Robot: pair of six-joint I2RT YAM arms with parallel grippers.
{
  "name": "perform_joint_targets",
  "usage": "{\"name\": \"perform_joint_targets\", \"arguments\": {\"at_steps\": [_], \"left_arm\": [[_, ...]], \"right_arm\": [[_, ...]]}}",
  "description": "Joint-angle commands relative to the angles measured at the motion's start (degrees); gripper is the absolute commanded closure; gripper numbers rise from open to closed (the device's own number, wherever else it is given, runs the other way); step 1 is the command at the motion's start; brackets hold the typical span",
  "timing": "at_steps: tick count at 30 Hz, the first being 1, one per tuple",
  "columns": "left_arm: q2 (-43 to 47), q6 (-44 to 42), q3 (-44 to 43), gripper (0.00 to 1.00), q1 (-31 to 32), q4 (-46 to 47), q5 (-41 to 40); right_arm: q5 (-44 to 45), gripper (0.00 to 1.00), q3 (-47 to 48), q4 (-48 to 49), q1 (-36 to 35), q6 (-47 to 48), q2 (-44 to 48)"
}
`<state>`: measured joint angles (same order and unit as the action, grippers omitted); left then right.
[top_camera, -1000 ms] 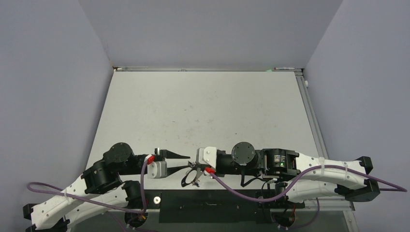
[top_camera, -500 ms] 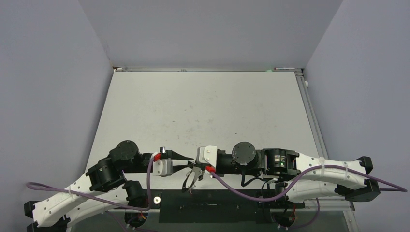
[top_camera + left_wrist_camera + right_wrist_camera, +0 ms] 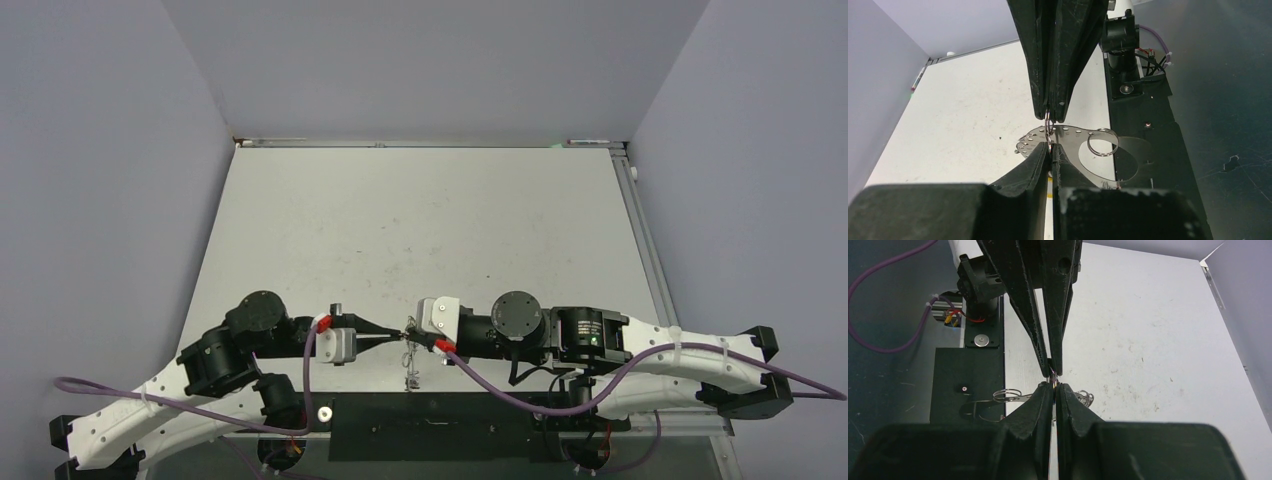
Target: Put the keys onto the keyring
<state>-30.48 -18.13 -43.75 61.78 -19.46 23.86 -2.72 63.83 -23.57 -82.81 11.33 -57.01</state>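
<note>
Keyring (image 3: 409,370), slanted before, now hangs edge-on, pinched by the left jaws and right jaws together.

My arms are white moulded shells, the left arm (image 3: 140,415) and the right arm (image 3: 690,360), jointed by fat black round motors. A purple cable (image 3: 500,392) trails along each, ending in a red plug (image 3: 323,323) beside a white wrist block (image 3: 340,346). A small pale label sits on my right side. My left hand (image 3: 1050,149) and right hand (image 3: 1054,386) are black tapering wedges, scuffed and scratched.
</note>
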Motion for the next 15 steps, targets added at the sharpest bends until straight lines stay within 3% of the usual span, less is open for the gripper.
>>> {"name": "perform_joint_targets", "arguments": {"at_steps": [1, 6, 15], "left_arm": [[-0.85, 0.74, -0.63, 1.00, -0.25, 3.03, -0.34], [-0.85, 1.15, -0.35, 1.00, -0.99, 4.39, -0.22], [-1.33, 2.66, 0.50, 1.00, -3.39, 7.24, -0.04]], "right_arm": [[0.87, 0.95, 0.22, 4.85, 0.28, -0.52, 1.46], [2.50, 0.95, -0.88, 7.39, 0.39, -1.97, 1.47], [10.25, 0.95, -8.87, 23.03, 0.36, -8.95, 4.24]]}}
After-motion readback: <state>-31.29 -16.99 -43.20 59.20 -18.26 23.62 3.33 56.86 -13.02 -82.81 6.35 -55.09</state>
